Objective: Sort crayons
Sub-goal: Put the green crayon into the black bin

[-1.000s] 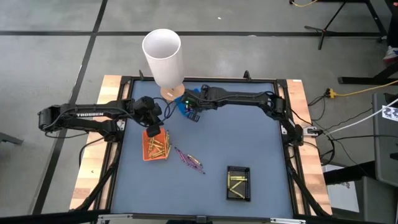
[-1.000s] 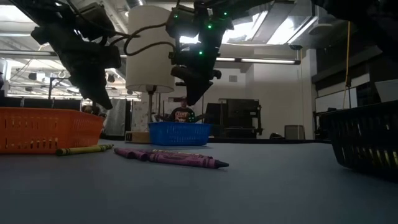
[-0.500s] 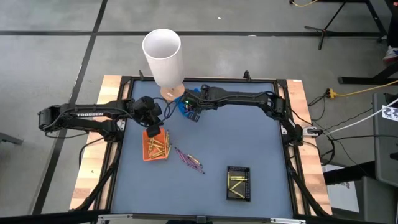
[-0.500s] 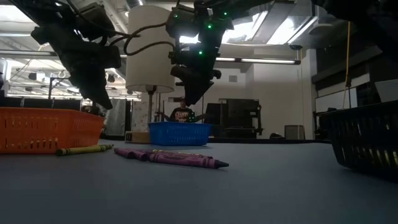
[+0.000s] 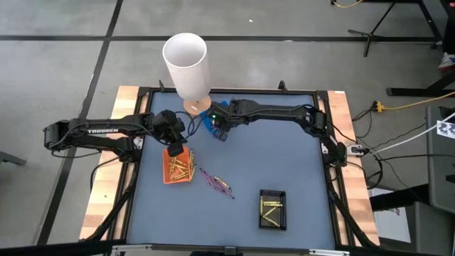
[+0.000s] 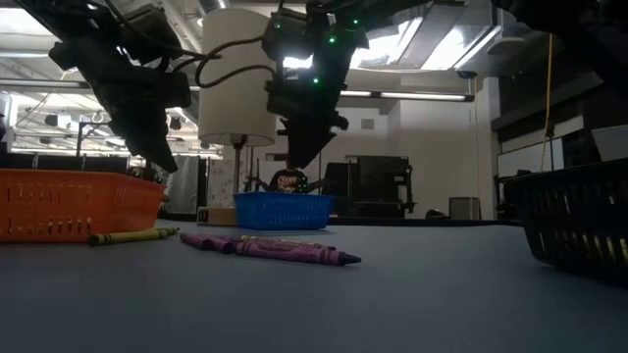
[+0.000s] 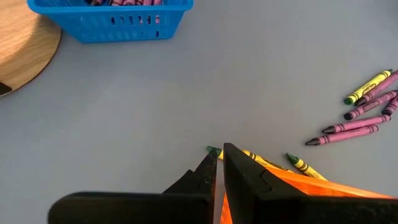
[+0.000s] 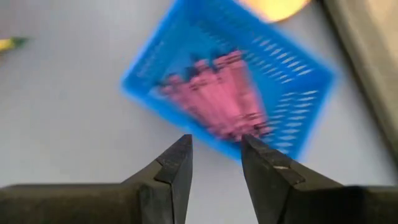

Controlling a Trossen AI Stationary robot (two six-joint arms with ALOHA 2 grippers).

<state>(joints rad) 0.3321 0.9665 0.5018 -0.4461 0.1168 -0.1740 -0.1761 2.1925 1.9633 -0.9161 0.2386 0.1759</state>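
Several purple crayons (image 5: 215, 182) (image 6: 280, 248) lie loose on the blue-grey mat, and a yellow one (image 6: 132, 236) lies beside the orange tray (image 5: 178, 167). Golden crayons fill that tray. Pink crayons (image 8: 217, 93) lie in the blue tray (image 8: 155, 93) (image 5: 206, 121). My right gripper (image 8: 214, 140) (image 5: 217, 131) hangs open just above the blue tray, with nothing between its fingers. My left gripper (image 7: 217, 155) (image 5: 173, 147) hovers shut over the far end of the orange tray, touching nothing.
A black tray (image 5: 272, 210) with yellow crayons stands near the front right of the mat. A tall white cylinder (image 5: 186, 60) on a round wooden base (image 7: 25, 43) stands at the far edge, next to the blue tray. A raised frame rims the mat.
My right gripper has turned a little at the wrist while staying above the blue tray.
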